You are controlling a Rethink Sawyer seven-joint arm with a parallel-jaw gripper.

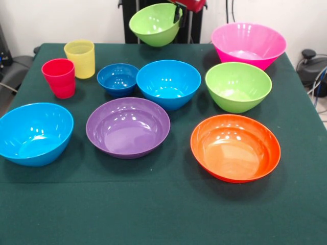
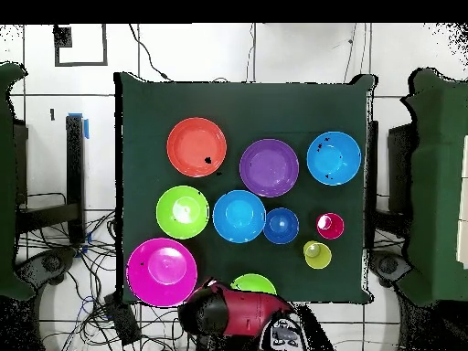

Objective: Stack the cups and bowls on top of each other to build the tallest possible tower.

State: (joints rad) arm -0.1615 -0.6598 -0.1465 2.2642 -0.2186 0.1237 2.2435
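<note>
My gripper [image 1: 178,14] is shut on the rim of a lime green bowl [image 1: 152,24], held tilted in the air above the table's far edge; the bowl also shows in the overhead view [image 2: 253,282], half under the arm. On the table stand the red cup [image 1: 59,77], the yellow cup [image 1: 79,58], the small dark blue bowl [image 1: 118,79], two light blue bowls [image 1: 168,83] [image 1: 34,133], the purple bowl [image 1: 127,127], the orange bowl [image 1: 235,147], the other lime green bowl [image 1: 238,86] and the big pink bowl [image 1: 249,44]. All stand open side up.
The green cloth table [image 1: 153,214] has bare room along the near edge in the front view. The red arm [image 2: 239,313] sits over the table's robot-side edge. Cables and dark equipment lie beside the table.
</note>
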